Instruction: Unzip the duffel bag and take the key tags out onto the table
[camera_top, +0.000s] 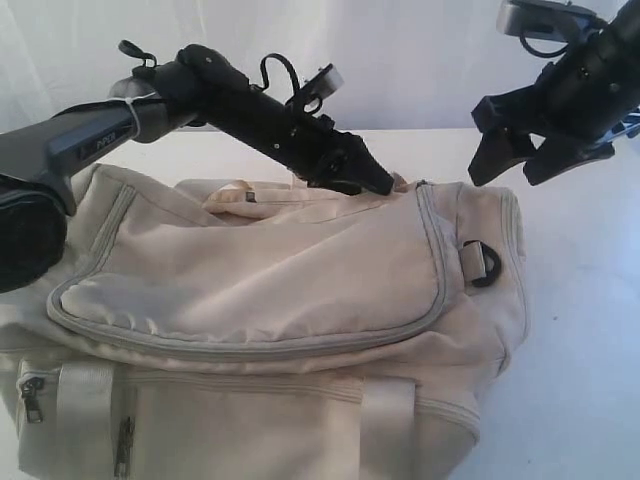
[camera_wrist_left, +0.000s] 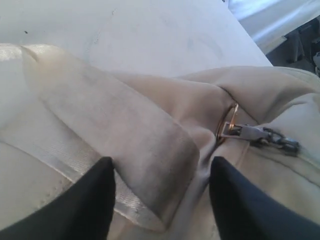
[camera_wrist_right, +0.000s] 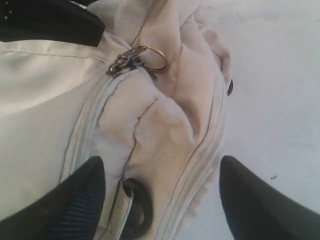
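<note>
The cream duffel bag (camera_top: 270, 330) fills the lower left of the exterior view on the white table (camera_top: 590, 330), its grey-piped lid zipped shut. My left gripper (camera_top: 380, 182) is low over the bag's far top edge, open, with a pale webbing strap (camera_wrist_left: 100, 120) between its fingers. The metal zipper pull with its ring (camera_wrist_left: 240, 131) lies just beyond the fingertips. The right gripper (camera_top: 530, 160) hangs open in the air above the bag's right end; from that wrist I see the zipper pull (camera_wrist_right: 137, 57) and a black D-ring (camera_wrist_right: 140, 205). The key tags are hidden.
A black D-ring (camera_top: 486, 262) sits on the bag's right end. Small front pockets with zipper pulls (camera_top: 32, 395) face the camera. Bare white tabletop stretches to the right of the bag, and a white backdrop (camera_top: 400, 50) stands behind.
</note>
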